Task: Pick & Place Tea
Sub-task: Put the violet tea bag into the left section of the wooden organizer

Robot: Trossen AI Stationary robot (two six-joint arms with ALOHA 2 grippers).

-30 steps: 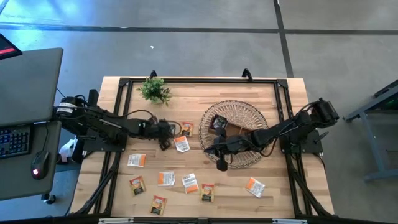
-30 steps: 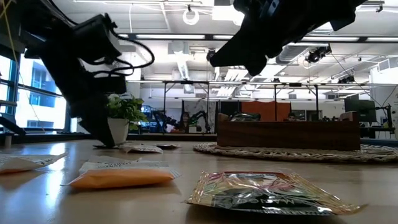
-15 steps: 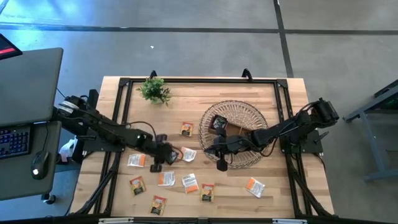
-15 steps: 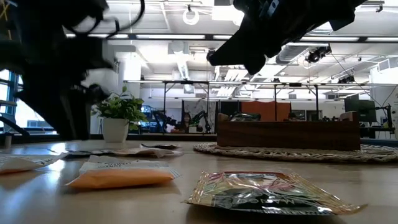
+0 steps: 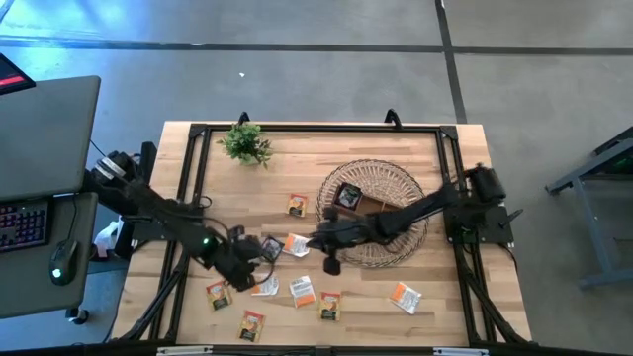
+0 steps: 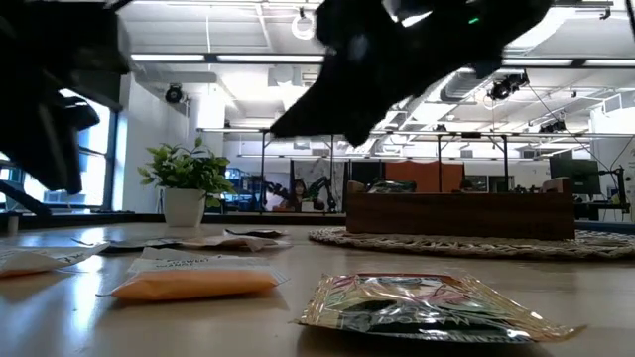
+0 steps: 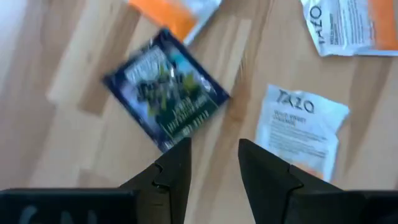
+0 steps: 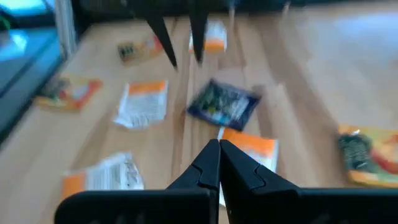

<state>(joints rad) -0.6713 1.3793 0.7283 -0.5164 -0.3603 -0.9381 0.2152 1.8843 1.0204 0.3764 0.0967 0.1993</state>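
The left gripper point(image 7: 214, 163) hangs low over the counter point(image 5: 435, 297), jaws spread and empty. A dark tea packet point(image 7: 166, 88) lies flat just ahead of the jaws, turned diagonal to the gap between them. A white packet point(image 7: 303, 127) lies beside it. The left arm is stretched low across the counter.

The right gripper point(image 8: 219, 163), jaws pressed together and empty, reaches out past the wicker basket point(image 5: 396, 183) toward the same dark packet. The left gripper appears nearer. Most packets lie loose on the counter; at least one sits in the basket.
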